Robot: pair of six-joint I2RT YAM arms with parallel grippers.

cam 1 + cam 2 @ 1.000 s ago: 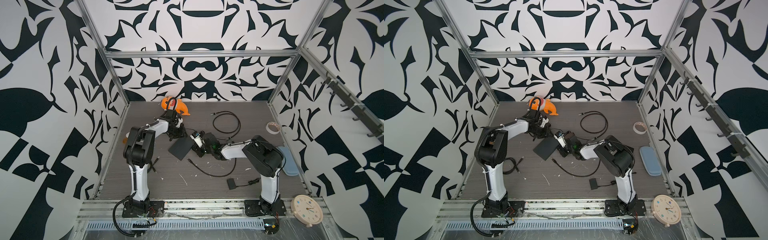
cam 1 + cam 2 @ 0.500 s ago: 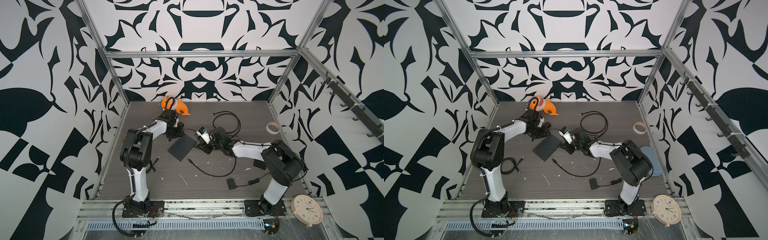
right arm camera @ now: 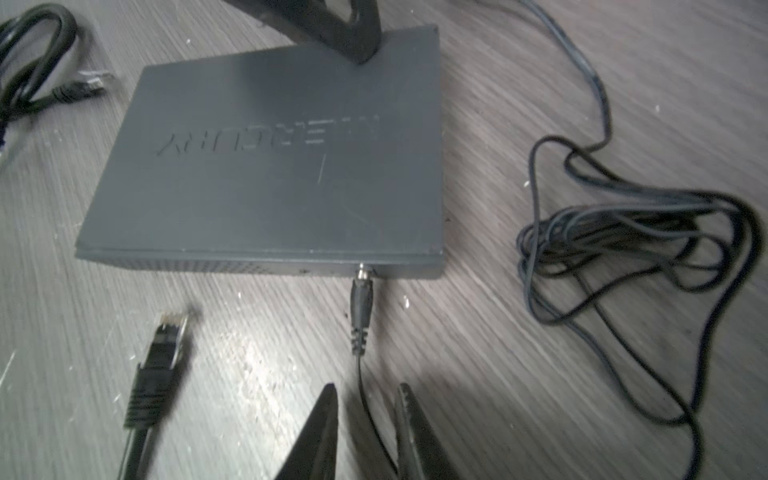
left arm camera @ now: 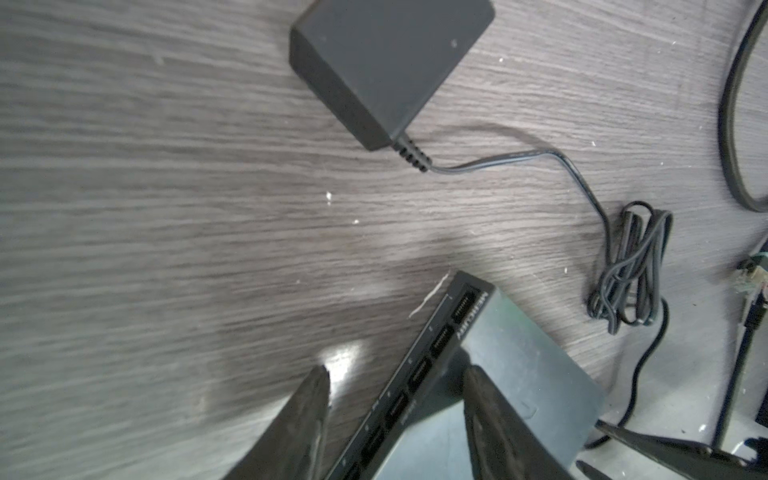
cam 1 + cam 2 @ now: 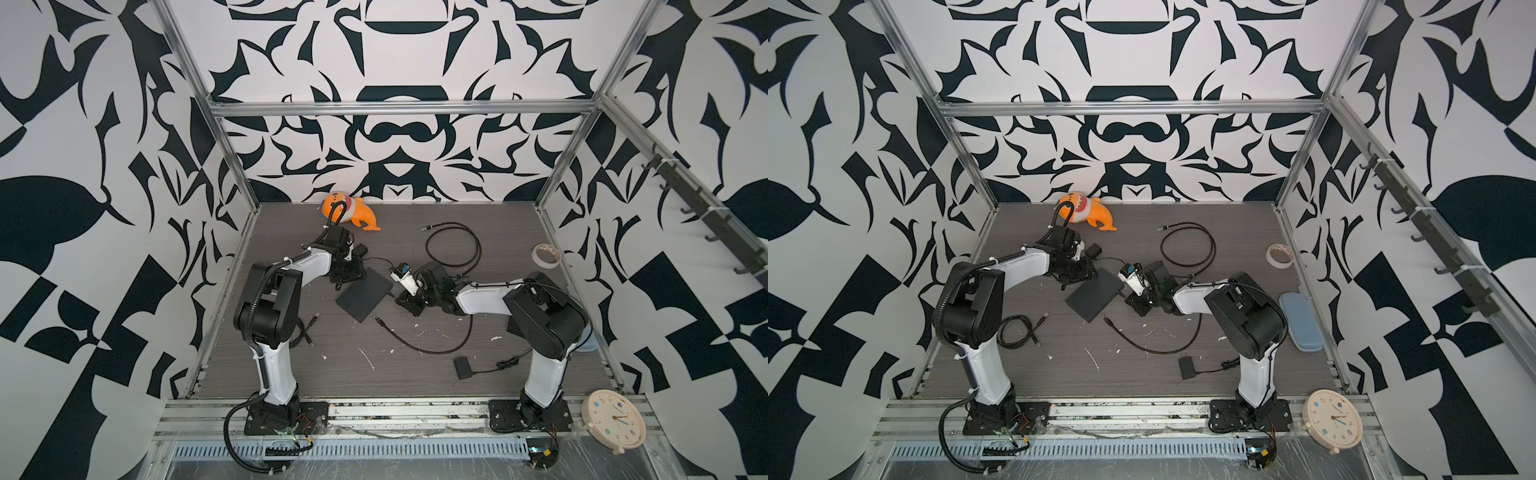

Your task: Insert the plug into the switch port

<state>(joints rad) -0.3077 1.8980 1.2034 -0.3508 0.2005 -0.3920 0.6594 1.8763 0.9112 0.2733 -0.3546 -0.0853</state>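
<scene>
The plug (image 3: pixel 360 307) looks small, rigid and light on a limp cable (image 3: pixel 360 374) (grip the moulded barrel, never the wire). It sits nose-in at the side port (image 3: pixel 364 271) of the switch (image 3: pixel 270 166), metal partly showing. The right gripper (image 3: pixel 366 388) narrowly straddles the cable behind it, unclamped. The left gripper (image 4: pixel 395 370), half open, rests on the switch's opposite edge.

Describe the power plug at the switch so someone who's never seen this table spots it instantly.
At the centre of the grey table, find the flat dark switch. On its narrow side facing the right gripper, a slim black plug sits with its metal tip at the port. Unlike the boxy network connector lying loose beside it, it is round and trails a thin wire.
</scene>
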